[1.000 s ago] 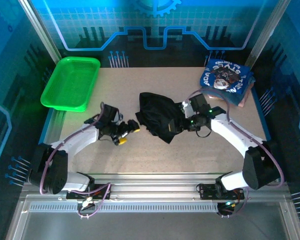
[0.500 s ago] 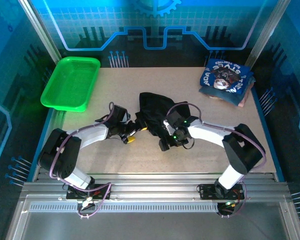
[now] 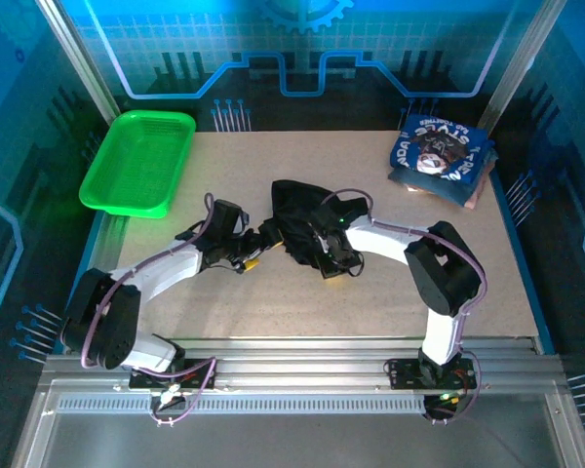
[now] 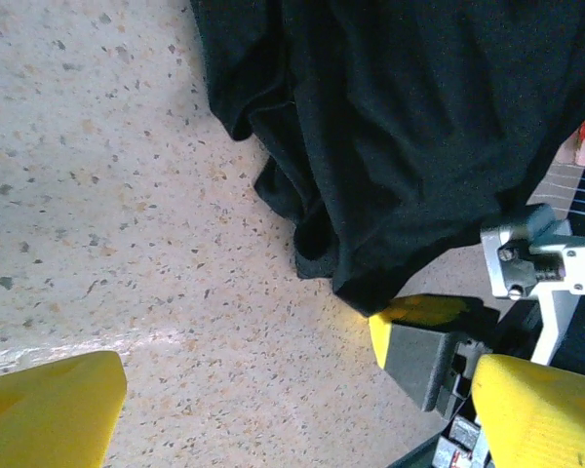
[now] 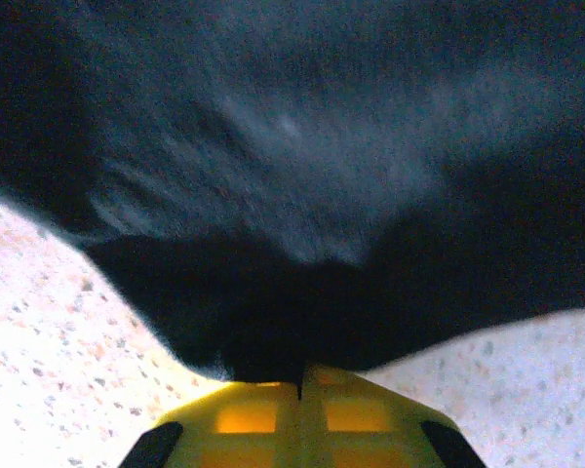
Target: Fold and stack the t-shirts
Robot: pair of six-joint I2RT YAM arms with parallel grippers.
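a robotics lab work cell. two white robot arms point(image 3: 166, 268) are bolted side by side to an aluminium rail point(image 3: 302, 366) on the near side of the left pincer point(image 3: 256, 252), with loose cables point(image 3: 180, 385) at their bases. the speckled desk point(image 3: 370, 302) under the pincer is boxed in by aluminium posts point(image 3: 78, 58) and blue-lit panels. the back panel point(image 3: 302, 39), far beyond the pincer, carries a printed gear and circuit-line graphic. a green plastic basket point(image 3: 136, 161) sits beyond the pincer, off to its left.
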